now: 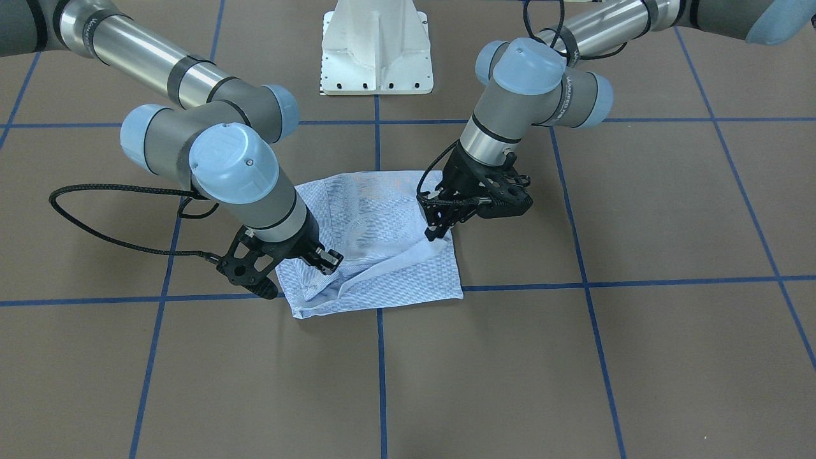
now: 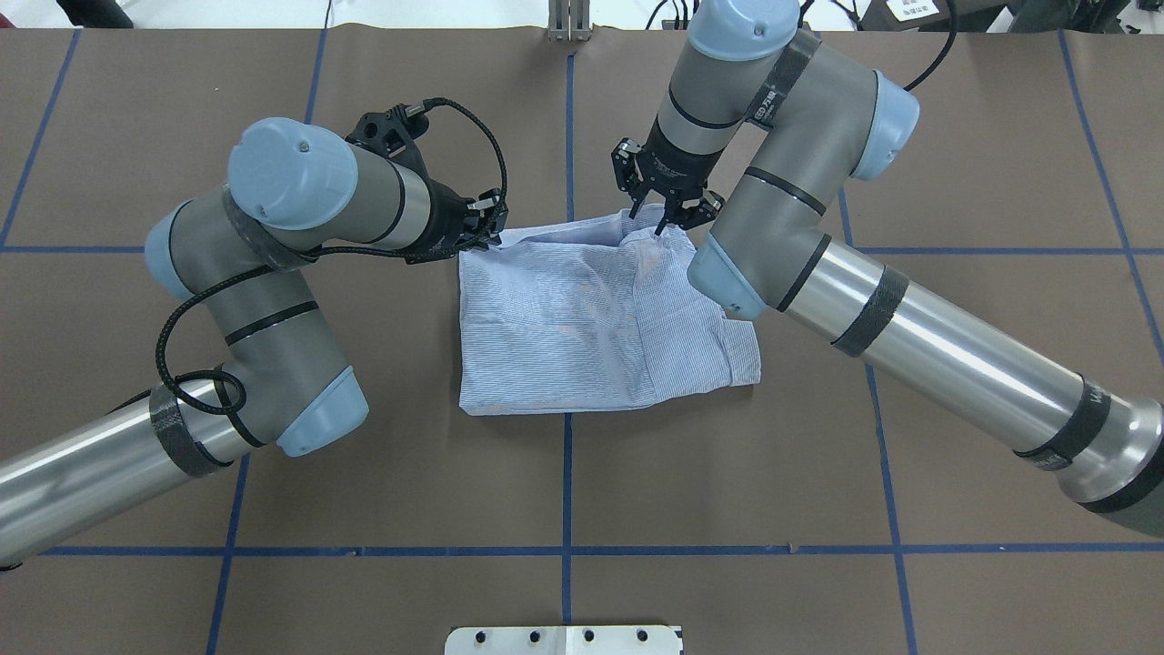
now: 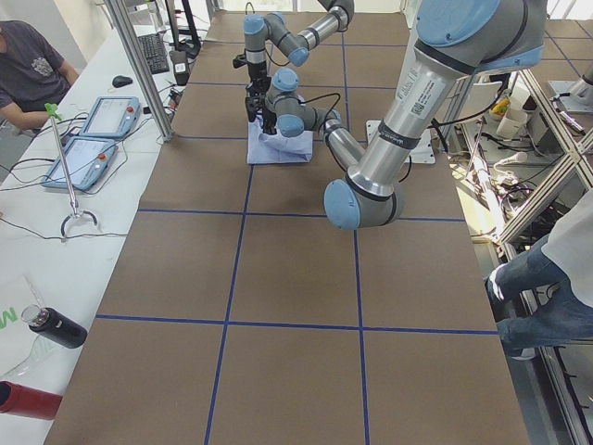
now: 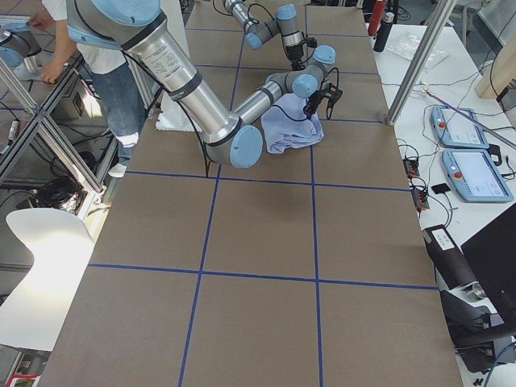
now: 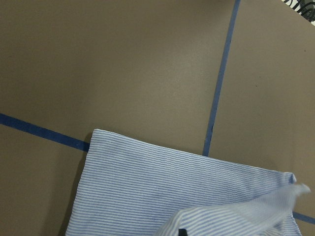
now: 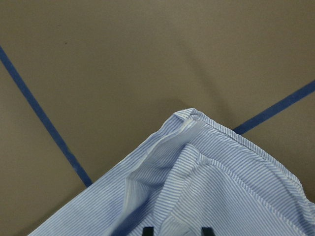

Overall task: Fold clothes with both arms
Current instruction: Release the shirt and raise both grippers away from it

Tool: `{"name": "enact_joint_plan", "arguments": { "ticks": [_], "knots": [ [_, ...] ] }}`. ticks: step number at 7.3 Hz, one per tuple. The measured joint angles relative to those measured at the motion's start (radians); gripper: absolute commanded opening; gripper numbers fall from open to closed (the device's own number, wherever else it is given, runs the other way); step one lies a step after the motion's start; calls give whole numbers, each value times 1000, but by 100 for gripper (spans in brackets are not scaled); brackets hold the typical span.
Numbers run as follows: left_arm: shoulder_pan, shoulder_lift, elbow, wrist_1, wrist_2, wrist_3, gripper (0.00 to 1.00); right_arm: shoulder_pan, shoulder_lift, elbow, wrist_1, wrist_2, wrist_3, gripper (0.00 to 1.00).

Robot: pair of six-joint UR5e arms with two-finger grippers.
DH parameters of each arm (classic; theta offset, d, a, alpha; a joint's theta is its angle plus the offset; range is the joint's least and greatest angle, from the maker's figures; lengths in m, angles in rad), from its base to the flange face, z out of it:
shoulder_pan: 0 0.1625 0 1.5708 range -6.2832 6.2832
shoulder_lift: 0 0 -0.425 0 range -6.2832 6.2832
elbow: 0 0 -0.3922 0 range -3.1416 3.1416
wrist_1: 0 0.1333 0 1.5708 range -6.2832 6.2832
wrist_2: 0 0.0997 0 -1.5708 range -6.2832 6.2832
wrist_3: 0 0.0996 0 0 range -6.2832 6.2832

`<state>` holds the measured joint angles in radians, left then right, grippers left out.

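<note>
You have the shirt (image 2: 564,309) folded to a rough rectangle mid-bench (image 2: 727,455). The left jaws are closed on a raised fold at one corner of the edge farthest from the robot. The right jaws have let go of the cloth near the other far corner, with the fingertips (image 6: 147,230) slightly apart.

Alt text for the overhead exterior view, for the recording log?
A folded blue-striped shirt lies on a brown table gridded with blue tape. The left gripper and the right gripper each meet its far edge, one near each corner.
</note>
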<state>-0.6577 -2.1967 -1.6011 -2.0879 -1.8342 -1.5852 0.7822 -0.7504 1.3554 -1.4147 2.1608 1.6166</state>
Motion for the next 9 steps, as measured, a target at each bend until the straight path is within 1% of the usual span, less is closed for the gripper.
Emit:
{"name": "enact_joint_plan", "arguments": {
  "ticks": [3,4,5,6,7,8,9],
  "knots": [
    [-54,4,1,13,-3,6,100,6,-2,17,50,5,5,100],
    [-75,9,-1,35,-15,21,100,17,-11,45,50,6,-4,100],
    [-107,15,-8,79,-48,66,100,44,-34,81,41,8,-33,100],
    [-157,36,-27,122,-101,150,100,82,-68,119,5,8,-118,100],
    [-222,79,-56,147,-156,256,100,128,-100,145,-61,6,-262,100],
    [-293,130,-93,172,-215,374,100,182,-141,168,-124,4,-437,100],
    [-363,192,-145,214,-265,504,100,243,-205,197,-158,7,-621,100]
  ]
}}
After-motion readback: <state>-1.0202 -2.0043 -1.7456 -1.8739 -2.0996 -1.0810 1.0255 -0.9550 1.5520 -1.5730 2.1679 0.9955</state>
